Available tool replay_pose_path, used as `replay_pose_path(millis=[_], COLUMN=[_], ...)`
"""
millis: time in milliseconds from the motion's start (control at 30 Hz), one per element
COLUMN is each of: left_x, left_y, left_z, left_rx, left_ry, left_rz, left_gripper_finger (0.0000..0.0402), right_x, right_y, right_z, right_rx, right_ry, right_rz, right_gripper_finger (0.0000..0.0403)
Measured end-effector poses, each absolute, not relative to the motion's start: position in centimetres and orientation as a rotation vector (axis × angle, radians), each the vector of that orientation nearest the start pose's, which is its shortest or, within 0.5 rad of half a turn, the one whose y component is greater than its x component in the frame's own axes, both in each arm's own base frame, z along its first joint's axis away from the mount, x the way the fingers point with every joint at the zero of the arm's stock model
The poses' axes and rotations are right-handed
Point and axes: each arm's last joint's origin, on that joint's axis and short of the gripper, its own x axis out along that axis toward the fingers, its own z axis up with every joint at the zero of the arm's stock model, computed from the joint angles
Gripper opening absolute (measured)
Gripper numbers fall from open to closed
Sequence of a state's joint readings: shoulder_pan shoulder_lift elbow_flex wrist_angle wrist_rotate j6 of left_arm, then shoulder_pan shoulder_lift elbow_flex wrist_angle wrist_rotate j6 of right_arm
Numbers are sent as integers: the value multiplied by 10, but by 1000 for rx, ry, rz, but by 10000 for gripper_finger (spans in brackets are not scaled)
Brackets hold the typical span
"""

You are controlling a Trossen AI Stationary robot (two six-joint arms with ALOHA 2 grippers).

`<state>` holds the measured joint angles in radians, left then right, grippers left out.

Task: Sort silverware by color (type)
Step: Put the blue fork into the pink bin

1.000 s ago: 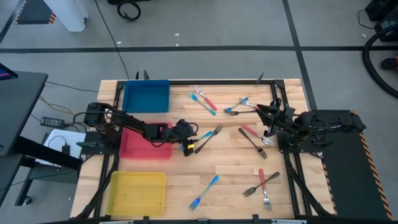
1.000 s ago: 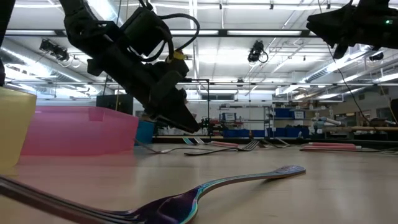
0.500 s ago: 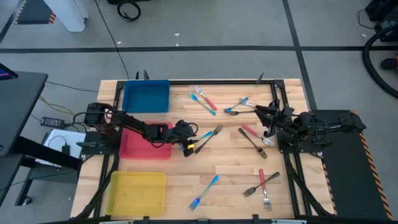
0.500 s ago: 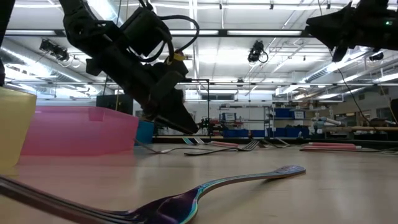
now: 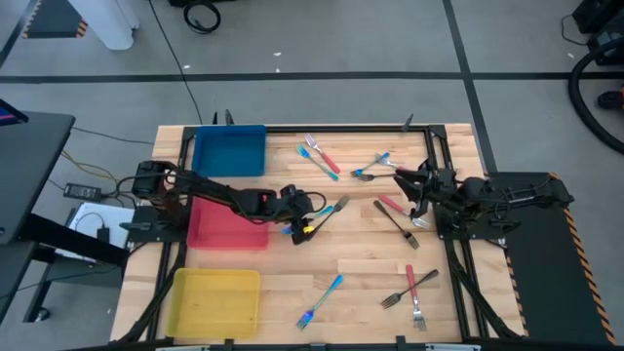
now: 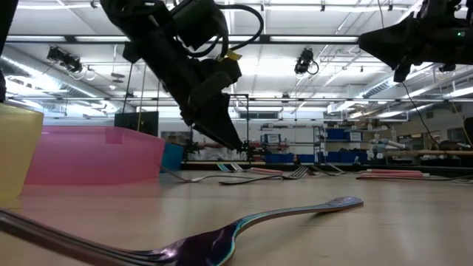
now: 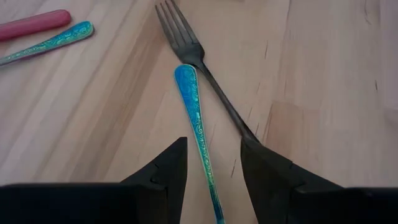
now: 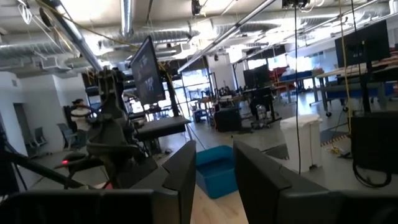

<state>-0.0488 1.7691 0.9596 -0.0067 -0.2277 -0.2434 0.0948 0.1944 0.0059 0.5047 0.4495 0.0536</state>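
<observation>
Looking down from the high view, I list the left gripper out over mid-table beside the red tray, poised above a crossed pair: a blue-handled utensil and a dark grey fork. The blue tray and yellow tray sit on the same left side. Remaining silverware lies scattered: a red and blue pair near the far edge, more pieces toward the right arm, a blue piece and a red-and-grey group near the front edge. The right gripper waits raised at the right side, holding nothing that I can see. Low view: the left gripper hangs tip-down just above the tabletop, not touching it; a blue-tinted handle lies close to the lens. Left wrist view: jaws apart, straddling the blue-handled utensil, with the dark grey fork crossing just beside one finger. Right wrist view: the right gripper has its jaws apart, pointing off into the room. Step in hand, by my judgement: lining up the pick of the blue piece. Next move calls for lowering and closing on the blue handle alone, clear of the fork, then carrying it to the blue tray.
</observation>
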Motion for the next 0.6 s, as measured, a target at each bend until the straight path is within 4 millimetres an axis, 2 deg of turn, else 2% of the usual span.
replay_pose_path(millis=[167,433,600], left_x=[349,357,359], left_y=[-10,0,2], left_z=[153,118,109], left_rx=[-135,-149,-162], left_ry=[802,872,884], left_rz=[279,315,311], left_gripper_finger=[148,148,148], right_x=[103,103,103], right_y=[-3,-3,-3], right_z=[195,196,197], right_rx=[137,125,85], right_ry=[-300,-309,-309], right_rz=[-338,-345,-353], right_gripper_finger=[114,114,114])
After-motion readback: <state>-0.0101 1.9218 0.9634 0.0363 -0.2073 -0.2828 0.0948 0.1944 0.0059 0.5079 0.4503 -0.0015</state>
